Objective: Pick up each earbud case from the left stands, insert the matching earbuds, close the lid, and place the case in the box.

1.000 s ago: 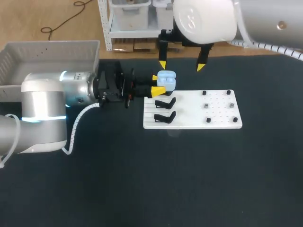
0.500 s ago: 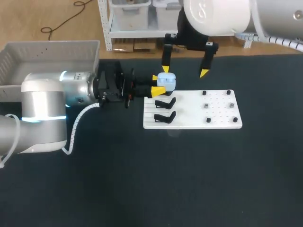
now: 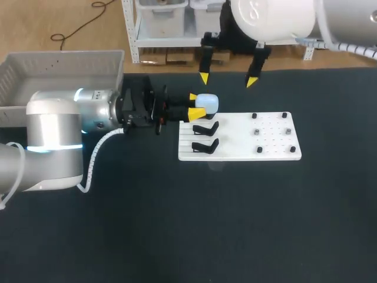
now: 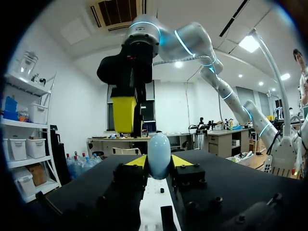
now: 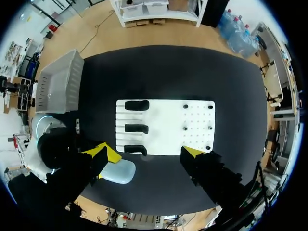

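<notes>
- Pale blue and rounded, the earbud case sits just above the middle of the head view, lifted off the stands and held at the far left corner of the white board.
- The left gripper comes in level from the frame's left and is clenched on the case, one yellow tip on each side. That sideways hold leaves the lid side free to be reached from above.
- The case's lid looks shut; whether earbuds are inside cannot be seen.
- The right gripper hangs above and behind the case at top centre, fingers spread wide with nothing between them. It is clear of the left arm's path.
- Three black stands on the board's left side are bare in the right wrist view.
- The grey box waits in the upper left corner, on the left arm's own side. I judge carrying the case there to be the step in hand.
</notes>
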You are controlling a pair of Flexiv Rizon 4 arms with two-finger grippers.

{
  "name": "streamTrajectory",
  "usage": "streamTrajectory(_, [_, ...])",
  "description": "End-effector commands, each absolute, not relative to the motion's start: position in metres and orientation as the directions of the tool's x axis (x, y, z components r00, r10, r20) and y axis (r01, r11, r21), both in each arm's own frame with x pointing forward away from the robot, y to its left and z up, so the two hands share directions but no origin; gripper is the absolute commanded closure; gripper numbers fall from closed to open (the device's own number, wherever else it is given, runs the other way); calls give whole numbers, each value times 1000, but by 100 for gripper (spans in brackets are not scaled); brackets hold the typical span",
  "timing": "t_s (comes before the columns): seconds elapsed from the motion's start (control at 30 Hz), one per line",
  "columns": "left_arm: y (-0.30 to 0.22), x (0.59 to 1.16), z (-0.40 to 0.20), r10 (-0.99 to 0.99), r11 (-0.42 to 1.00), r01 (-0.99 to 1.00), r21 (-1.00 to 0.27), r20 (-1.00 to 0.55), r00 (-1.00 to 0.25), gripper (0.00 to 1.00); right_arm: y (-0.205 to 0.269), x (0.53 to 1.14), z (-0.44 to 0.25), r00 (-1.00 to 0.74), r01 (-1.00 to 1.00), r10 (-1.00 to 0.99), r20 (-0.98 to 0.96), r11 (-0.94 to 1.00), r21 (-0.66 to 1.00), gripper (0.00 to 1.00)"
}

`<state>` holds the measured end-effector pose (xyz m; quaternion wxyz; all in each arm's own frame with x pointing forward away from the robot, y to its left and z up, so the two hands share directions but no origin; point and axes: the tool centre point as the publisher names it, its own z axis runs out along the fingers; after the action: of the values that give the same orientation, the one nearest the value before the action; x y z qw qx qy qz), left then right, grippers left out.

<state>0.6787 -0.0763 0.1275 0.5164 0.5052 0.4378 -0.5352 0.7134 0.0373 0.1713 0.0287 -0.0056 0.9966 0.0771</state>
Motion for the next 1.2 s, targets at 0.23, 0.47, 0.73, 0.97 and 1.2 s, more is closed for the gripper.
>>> streamTrajectory(0.23, [-77,680,127,-111,-85,995,54,-993,44,100,-3,657,227,-948,-126,-52,-313,967,220,0])
streamTrajectory(0.47, [-77,680,127,-111,-85,995,54,-993,44,100,-9,630,239,-913,-219,-116,-391,948,229,0])
streamTrajectory(0.73, [-61,677,158,-54,113,992,59,-996,65,100,-10,617,244,-882,-257,-126,-454,936,240,0])
streamTrajectory(0.97, [-37,675,202,-20,258,961,97,-994,106,100,-10,617,244,-882,-257,-126,-454,936,240,0])
streamTrajectory(1.2, [21,711,223,97,445,875,191,-981,165,100,-10,617,244,-882,-257,-126,-454,936,240,0])
